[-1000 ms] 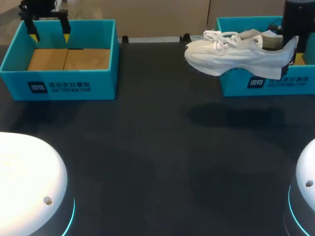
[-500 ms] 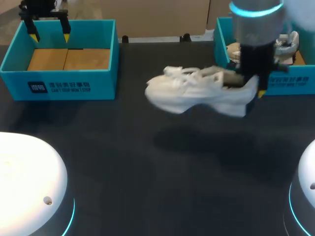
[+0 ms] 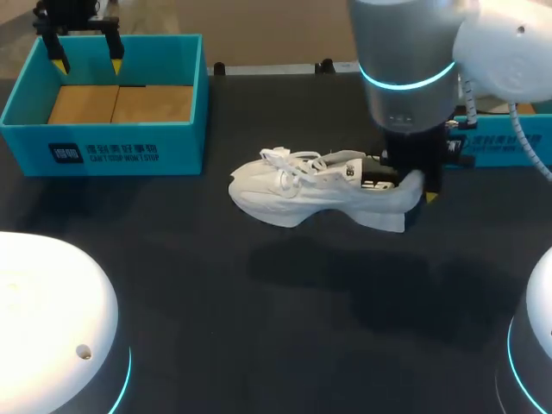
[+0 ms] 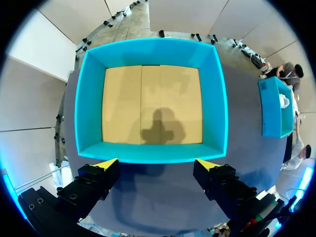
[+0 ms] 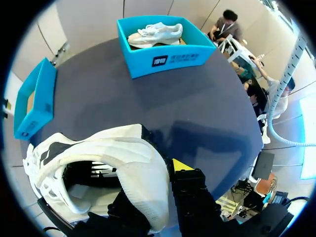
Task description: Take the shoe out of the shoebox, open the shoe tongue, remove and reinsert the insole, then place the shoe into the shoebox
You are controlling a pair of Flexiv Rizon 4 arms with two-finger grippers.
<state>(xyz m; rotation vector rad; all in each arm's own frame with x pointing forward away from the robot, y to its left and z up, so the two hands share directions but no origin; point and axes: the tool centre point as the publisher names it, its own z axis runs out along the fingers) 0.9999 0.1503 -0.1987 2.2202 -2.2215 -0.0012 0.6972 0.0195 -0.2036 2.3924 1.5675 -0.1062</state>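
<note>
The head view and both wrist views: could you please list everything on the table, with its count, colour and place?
held shoe: one, white, lifted over the table's middle, heel in the right gripper.
boxed shoe: one, white, inside the right shoebox.
left shoebox: one, teal with a brown floor, far left of the table.
right shoebox: one, teal, far right of the table.
table: one, black.
left gripper: one, yellow tips, open, above the left shoebox.
right gripper: one, yellow tips, shut on the held shoe.

Even o/head light, soft shadow below shoe (image 3: 302, 194) on table (image 3: 172, 293)
</note>
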